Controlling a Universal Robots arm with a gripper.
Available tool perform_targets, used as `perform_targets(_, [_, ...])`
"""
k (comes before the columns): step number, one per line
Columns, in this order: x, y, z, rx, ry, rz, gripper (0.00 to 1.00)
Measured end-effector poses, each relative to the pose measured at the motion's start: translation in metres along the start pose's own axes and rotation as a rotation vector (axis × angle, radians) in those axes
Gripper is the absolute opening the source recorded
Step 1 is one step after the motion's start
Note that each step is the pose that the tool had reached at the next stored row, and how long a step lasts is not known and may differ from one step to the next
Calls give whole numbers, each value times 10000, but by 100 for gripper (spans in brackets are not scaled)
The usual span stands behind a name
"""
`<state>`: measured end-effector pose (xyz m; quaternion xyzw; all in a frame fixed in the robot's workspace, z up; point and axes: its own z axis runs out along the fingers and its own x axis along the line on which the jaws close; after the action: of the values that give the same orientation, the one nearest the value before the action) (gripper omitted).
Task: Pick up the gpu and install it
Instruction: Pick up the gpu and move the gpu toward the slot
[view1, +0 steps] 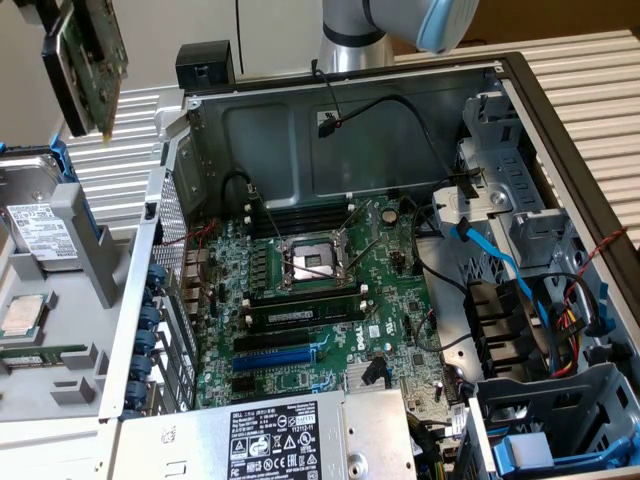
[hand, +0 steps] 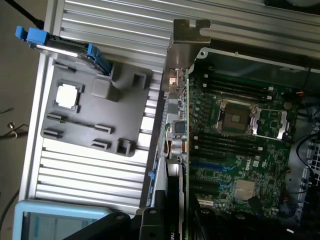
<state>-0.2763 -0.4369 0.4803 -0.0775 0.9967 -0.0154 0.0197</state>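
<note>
The gpu (view1: 95, 50), clamped edge-on in my part-closed claw (hand: 167, 222), hangs above the bench (hand: 100, 175), long axis running out to its bracket (hand: 190, 32), the motherboard (view1: 320, 300) below toward the exterior view's right

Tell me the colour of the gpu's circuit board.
The gpu has a green board, clearest in the exterior view.

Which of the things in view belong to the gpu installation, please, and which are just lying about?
Job: gpu, held aloft in the gripper; motherboard inside the open computer case.
Lying about: hard drive and processor chip on the grey tray beside the case.
</note>
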Motion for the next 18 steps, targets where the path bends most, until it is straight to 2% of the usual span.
perform_targets(4, [-77, -32, 4, -44, 247, -7, 27])
perform_targets(8, [-92, -45, 5, -63, 273, -7, 27])
perform_targets(10, [-113, -59, 6, -160, 359, -7, 27])
perform_targets(13, [-144, -78, 9, -302, 531, -9, 27])
perform_targets(15, [-167, -90, 10, -352, 691, -11, 27])
perform_targets(17, [-188, -95, 10, -382, 876, -24, 27])
perform_targets(18, [-194, -96, 11, -391, 930, -61, 27])
